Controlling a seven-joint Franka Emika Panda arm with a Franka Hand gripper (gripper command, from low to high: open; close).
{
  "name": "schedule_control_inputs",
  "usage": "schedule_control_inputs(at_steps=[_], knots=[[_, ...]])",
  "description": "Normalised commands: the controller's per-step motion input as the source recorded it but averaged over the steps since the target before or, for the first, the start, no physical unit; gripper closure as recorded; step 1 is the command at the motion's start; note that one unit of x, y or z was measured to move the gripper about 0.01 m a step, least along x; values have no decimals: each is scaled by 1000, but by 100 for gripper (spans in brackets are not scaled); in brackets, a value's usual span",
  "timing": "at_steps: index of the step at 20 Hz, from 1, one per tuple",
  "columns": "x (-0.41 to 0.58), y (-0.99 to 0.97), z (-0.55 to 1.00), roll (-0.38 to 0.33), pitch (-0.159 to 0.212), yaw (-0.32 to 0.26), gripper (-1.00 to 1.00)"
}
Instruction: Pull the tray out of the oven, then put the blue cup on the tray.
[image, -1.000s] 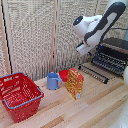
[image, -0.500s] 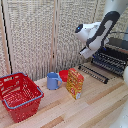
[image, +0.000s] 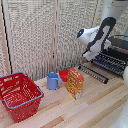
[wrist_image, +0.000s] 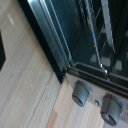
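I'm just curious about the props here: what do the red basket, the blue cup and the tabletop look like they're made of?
The red basket looks like moulded plastic, judging by its uniform colour and open lattice walls. The blue cup also seems to be plastic: matte, evenly blue, thick-walled. The tabletop looks like pale wood or wood laminate, with visible plank lines and grain.

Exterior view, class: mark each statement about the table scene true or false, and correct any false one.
1. The blue cup stands on the wooden table. True.
2. The blue cup is inside the red basket. False: it stands beside the basket, on the exterior view's right of it.
3. The orange box stands upright. True.
4. The oven door is shut. False: it hangs open, with the tray showing.
5. The arm holds the blue cup. False: the cup stands alone.
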Motion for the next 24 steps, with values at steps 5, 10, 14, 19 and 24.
schedule_control_inputs(at_steps=[5, 10, 14, 19, 24], knots=[[4, -583, -102, -50, 0, 0, -100], [93, -306, -110, -8, 23, 0, -100], [26, -3, -84, 0, 61, 15, 100], [-23, -371, 1, 3, 19, 9, 100], [-179, -884, 85, 14, 0, 3, 100]])
